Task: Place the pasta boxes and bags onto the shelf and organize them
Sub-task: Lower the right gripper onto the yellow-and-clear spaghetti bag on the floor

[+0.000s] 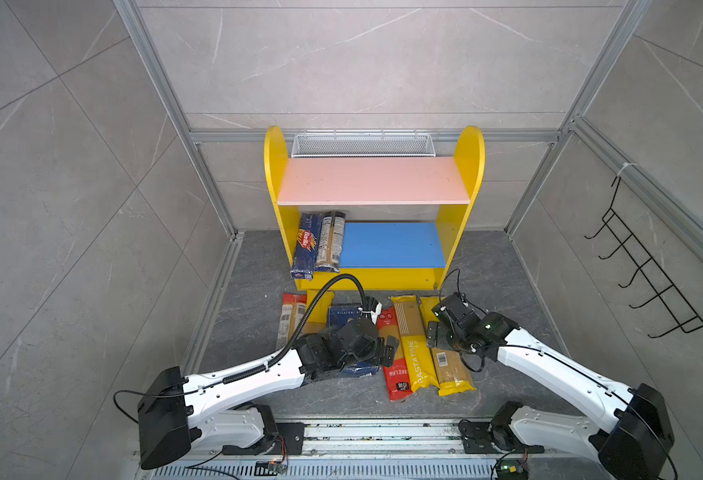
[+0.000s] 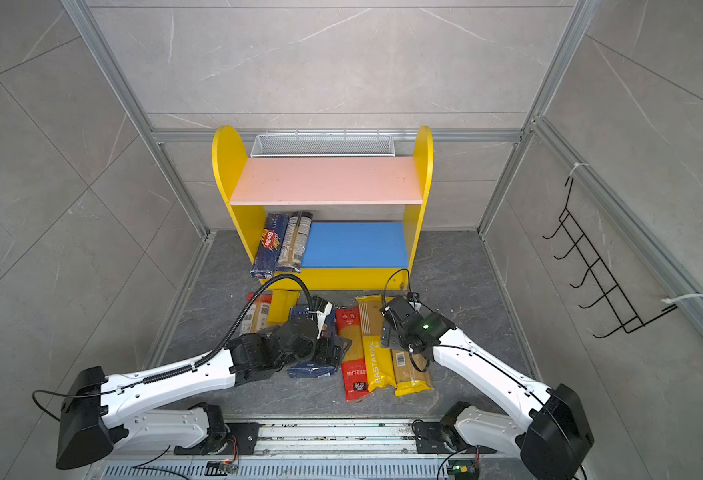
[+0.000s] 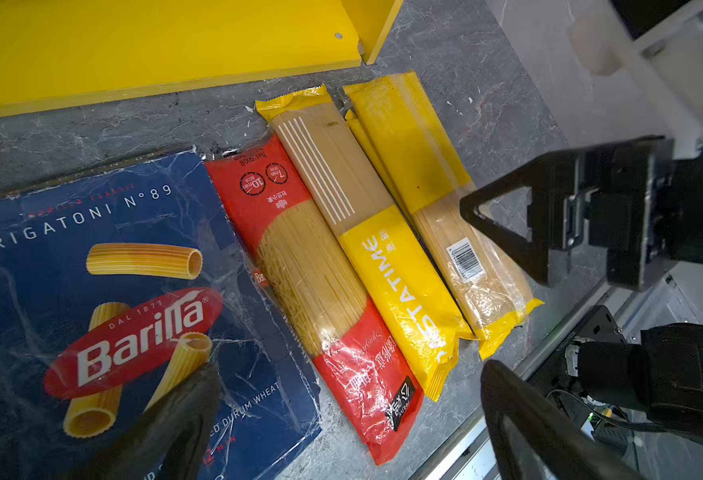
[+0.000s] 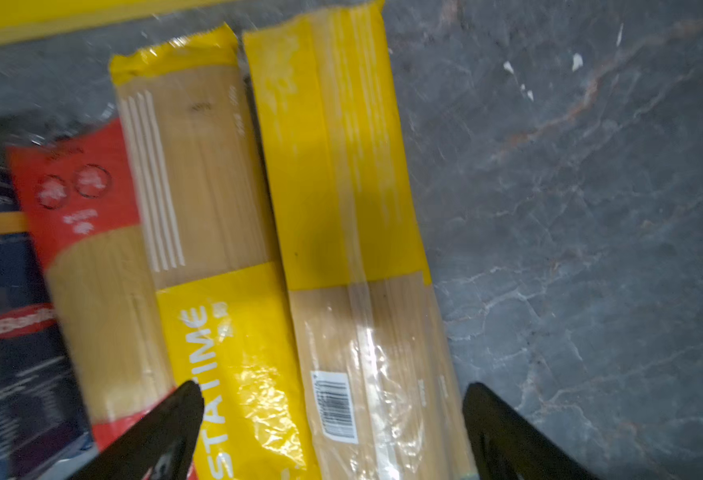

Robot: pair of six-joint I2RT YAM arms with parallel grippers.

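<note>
The shelf [image 1: 272, 174] holds a dark-blue Barilla spaghetti box [image 1: 306, 245] and a dark-ended bag [image 1: 331, 243] at the left of its blue lower board [image 1: 391, 245]; its pink board [image 1: 372, 180] is bare. Other packs lie on the floor in front: a wide Barilla rigatoni pack [image 3: 92, 291], a red-ended bag [image 3: 320, 270], a yellow PASTATIME bag [image 4: 225, 332] and a yellow bag with a barcode [image 4: 362, 291]. My left gripper [image 3: 349, 374] hangs open over the rigatoni pack's edge and the red-ended bag. Holding nothing, my right gripper [image 4: 333, 390] stands open above the two yellow bags.
Two more bags, one red-ended [image 1: 291, 320] and one yellow [image 1: 320, 307], lie on the floor at the left, partly under the left arm's cable. A white mesh basket [image 1: 360, 145] sits behind the pink board. A black wire hook rack [image 1: 649, 270] hangs on the right wall.
</note>
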